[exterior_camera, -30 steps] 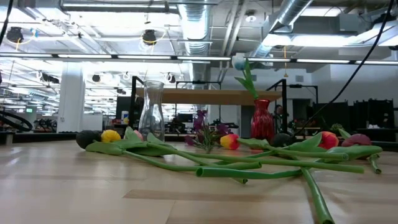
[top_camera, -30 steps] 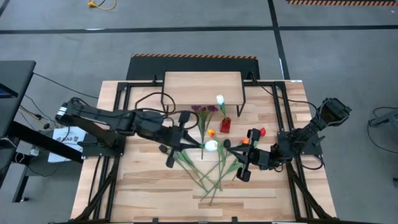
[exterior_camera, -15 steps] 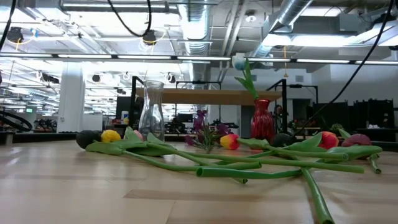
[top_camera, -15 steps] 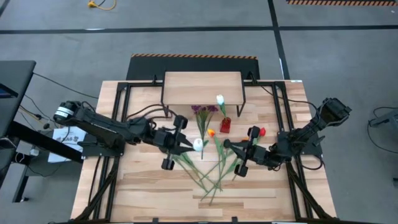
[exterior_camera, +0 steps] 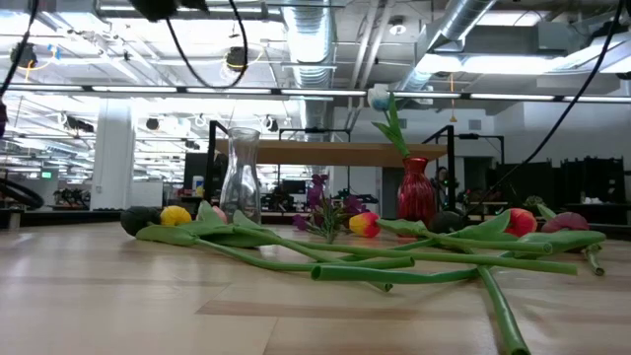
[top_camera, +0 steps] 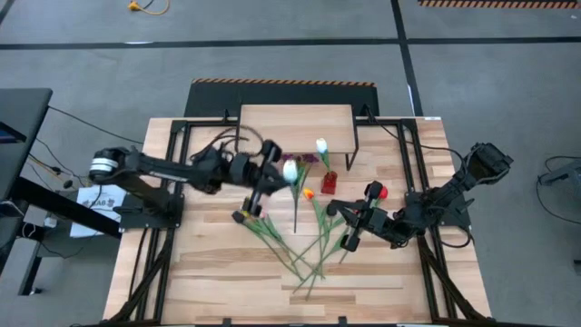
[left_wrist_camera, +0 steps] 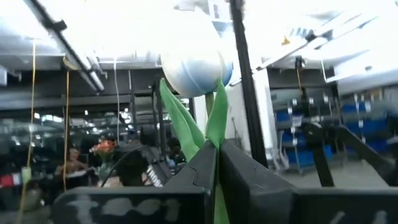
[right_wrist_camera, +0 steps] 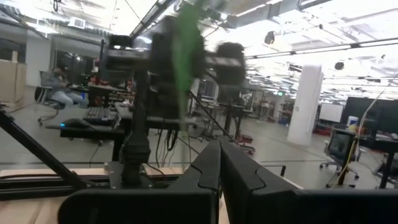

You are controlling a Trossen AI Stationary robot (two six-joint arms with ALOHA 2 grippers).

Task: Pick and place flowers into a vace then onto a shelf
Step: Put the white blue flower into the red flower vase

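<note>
Bench (top_camera: 209,272): slatted wood surface carrying everything; places below are given from the red vase.
Shelf (top_camera: 295,127): low plank rack just beyond the red vase, its top bare.
Loose flowers (top_camera: 313,245): tulips fanned on the bench on my side of the red vase, stems lying flat and crossing.
Clear vase (exterior_camera: 240,177): upright in the low view; I cannot pick it out from above.
Red vase (top_camera: 329,182): upright, already holding one white tulip (top_camera: 321,145).
My left gripper (top_camera: 261,189): raised beside the red vase, clenched on the stem of a second white tulip (top_camera: 290,169); in my wrist view its head (left_wrist_camera: 194,65) stands straight above my fingers (left_wrist_camera: 202,168).
My right gripper (top_camera: 356,222): on the other side of the red vase, nearer me, closed and empty.
Key relation: the stem's long axis runs down from my left gripper; I judge the left arm carries it to my right gripper.
</note>
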